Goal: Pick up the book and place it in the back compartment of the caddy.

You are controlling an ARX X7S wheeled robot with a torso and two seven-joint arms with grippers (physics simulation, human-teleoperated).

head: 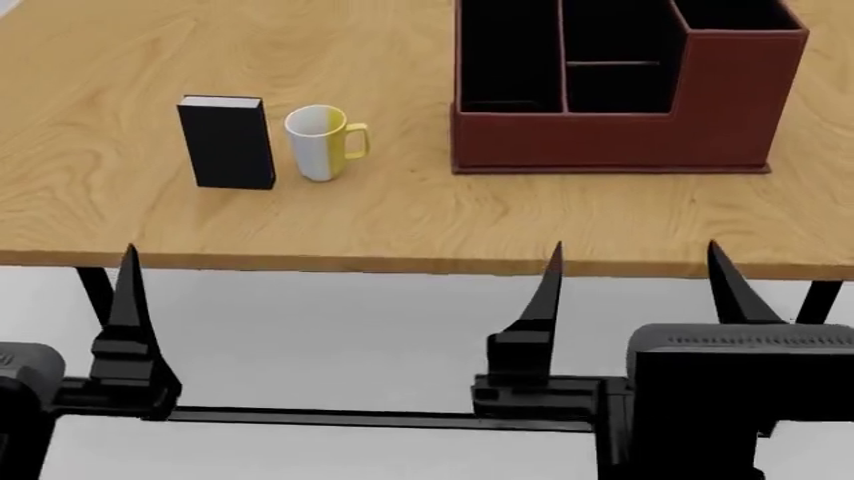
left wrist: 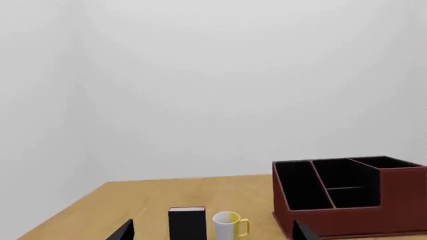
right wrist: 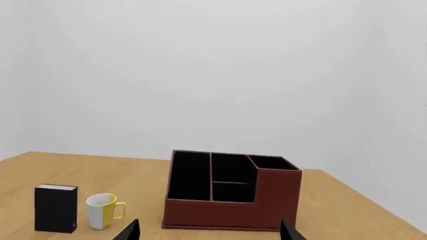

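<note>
head view looking down from before the table [head: 400, 215]; wrist views low, level (sharing book [head: 227, 142], caddy [head: 614, 130]).

Before me a light wooden tabletop [head: 400, 215] on dark legs [head: 94, 292] stands over a pale grey floor [head: 347, 340], backed by plain white walls [right wrist: 200, 75].

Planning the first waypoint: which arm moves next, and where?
Probably reach the left gripper forward over the table edge toward the book. The book stands upright on the robot's left beside the mug, and both grippers hang open short of the table, empty.
</note>
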